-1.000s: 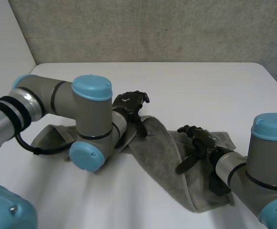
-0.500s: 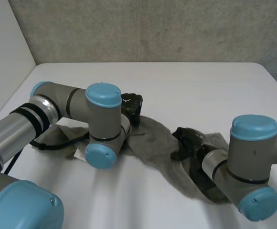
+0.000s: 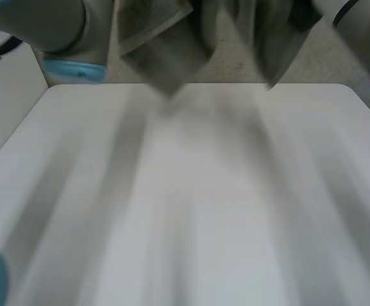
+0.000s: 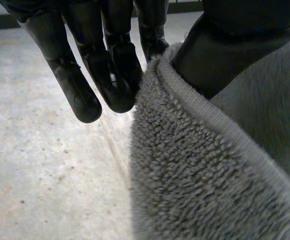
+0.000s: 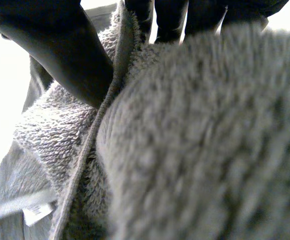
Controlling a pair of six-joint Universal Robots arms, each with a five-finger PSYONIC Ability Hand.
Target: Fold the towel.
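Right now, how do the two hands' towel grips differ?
Left hand pinches one hemmed towel edge; right hand pinches bunched folds. Left hand's fingers stand bare beside it; right hand's are mostly covered. Both hold with the thumb, towel clear of the table.

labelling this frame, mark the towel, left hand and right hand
towel point(image 4: 199, 180), left wrist view, looped pile below the hem
left hand point(image 4: 107, 70), left wrist view, a finger
right hand point(image 5: 60, 55), right wrist view, the thumb

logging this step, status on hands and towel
Left robot hand pinching towel hem. Right robot hand pinching hem too. Towel hangs above white table. Nothing in the way.
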